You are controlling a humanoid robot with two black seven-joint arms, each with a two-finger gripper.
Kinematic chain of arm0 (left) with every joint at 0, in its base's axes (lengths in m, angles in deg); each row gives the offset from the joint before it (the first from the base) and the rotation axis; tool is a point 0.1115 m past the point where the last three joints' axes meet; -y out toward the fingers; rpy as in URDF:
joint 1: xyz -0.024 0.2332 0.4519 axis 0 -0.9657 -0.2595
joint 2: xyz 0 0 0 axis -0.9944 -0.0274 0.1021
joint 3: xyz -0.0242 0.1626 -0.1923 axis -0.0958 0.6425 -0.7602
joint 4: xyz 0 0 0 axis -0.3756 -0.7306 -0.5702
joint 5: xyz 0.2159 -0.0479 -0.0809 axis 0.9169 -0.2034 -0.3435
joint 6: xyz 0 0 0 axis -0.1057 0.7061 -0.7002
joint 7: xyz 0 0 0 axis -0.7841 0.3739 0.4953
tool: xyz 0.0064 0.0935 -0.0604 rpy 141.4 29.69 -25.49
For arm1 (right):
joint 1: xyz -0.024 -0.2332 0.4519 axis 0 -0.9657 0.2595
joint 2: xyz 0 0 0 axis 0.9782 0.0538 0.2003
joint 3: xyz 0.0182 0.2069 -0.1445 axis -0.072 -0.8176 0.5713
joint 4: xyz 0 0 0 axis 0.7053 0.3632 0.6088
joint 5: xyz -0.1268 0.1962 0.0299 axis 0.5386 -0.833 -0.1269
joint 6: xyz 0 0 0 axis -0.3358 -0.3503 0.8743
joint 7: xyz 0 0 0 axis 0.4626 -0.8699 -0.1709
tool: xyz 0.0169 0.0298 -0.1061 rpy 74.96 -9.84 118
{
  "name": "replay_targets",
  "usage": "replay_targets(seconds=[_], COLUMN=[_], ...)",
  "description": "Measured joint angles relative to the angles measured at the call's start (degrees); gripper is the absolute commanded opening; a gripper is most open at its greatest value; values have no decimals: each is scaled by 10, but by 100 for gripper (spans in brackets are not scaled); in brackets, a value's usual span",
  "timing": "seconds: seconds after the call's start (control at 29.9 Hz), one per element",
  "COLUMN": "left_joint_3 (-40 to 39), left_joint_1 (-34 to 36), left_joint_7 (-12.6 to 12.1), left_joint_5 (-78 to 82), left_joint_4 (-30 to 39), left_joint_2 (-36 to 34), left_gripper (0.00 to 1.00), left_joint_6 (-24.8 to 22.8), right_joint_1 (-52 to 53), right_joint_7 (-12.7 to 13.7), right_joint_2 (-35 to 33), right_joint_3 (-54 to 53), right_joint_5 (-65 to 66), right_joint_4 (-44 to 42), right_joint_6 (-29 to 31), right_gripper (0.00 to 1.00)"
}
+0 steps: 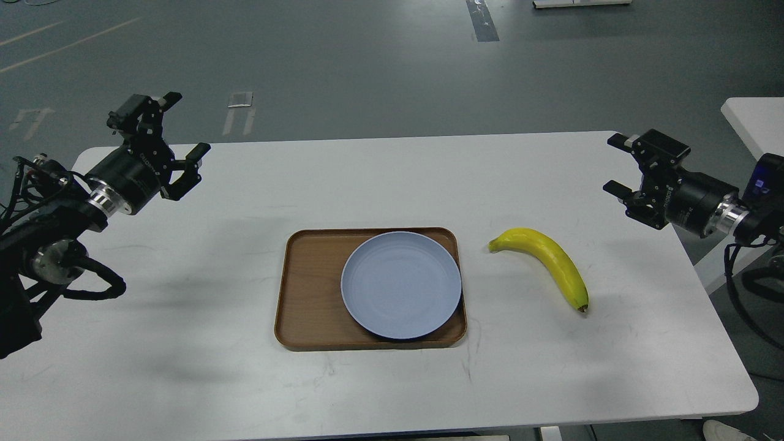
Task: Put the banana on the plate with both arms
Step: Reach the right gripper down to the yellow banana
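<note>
The banana (544, 263) lies flat on the white tabletop (184, 343), to the right of the tray (306, 294) and apart from it, with its greenish stem end pointing toward the tray and its small dark tip toward the near right. It curves with its arch toward the far side. The plate (400, 285) sits in the right part of the brown tray, its rim reaching the tray's right and near edges, and it holds nothing. The left gripper (184, 131) hangs above the far left corner of the tabletop, well apart from the tray, with its jaws spread wide: one finger points up and away, the other sits lower to the right. The right gripper (615, 164) hovers at the far right edge of the tabletop, beyond the banana and not touching it, its jaws likewise wide apart, one finger higher and one lower, both pointing left toward the middle. Both arms show silver wrist rings and black cables. Grey floor stretches beyond the tabletop, and the corner of another white table (756, 122) shows at the right.
</note>
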Motion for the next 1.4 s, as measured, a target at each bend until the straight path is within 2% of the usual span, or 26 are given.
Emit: replay_targets(seconds=[0.1,0.2,0.43,0.74,0.9,1.1,1.14,1.17,1.2,1.24,1.3,1.34,1.4], left_joint_3=[-1,-1,-2,-2,-2,-3,-3,-3,-4,-4,-4,-4,-4], left_joint_1=[0,-1,-1,-1,-1,-1,-1,-1,-1,0,1,1,2], left_joint_7=[0,0,0,0,0,0,0,0,0,0,0,0,0], left_joint_5=[0,0,0,0,0,0,0,0,0,0,0,0,0], left_joint_4=[0,0,0,0,0,0,0,0,0,0,0,0,0], left_joint_2=[3,6,8,9,7,5,5,5,6,6,7,7,8], left_gripper=[98,98,98,98,98,98,98,98,98,98,98,98,98], left_joint_6=[0,0,0,0,0,0,0,0,0,0,0,0,0], right_joint_1=[55,131,247,263,259,250,248,246,244,242,236,235,233], right_joint_7=[0,0,0,0,0,0,0,0,0,0,0,0,0], right_joint_2=[-5,1,63,146,182,205,208,210,212,213,214,214,214], right_joint_3=[43,136,326,435,480,499,500,500,500,500,501,502,503], right_joint_5=[94,177,280,346,347,346,346,346,346,346,345,345,345], right_joint_4=[11,17,1,-55,-78,-92,-93,-93,-94,-94,-94,-94,-94], right_joint_6=[0,0,0,-2,-35,-54,-55,-55,-55,-55,-55,-55,-55], right_gripper=[100,100,100,100,99,90,87,77,71,56,38,25,19])
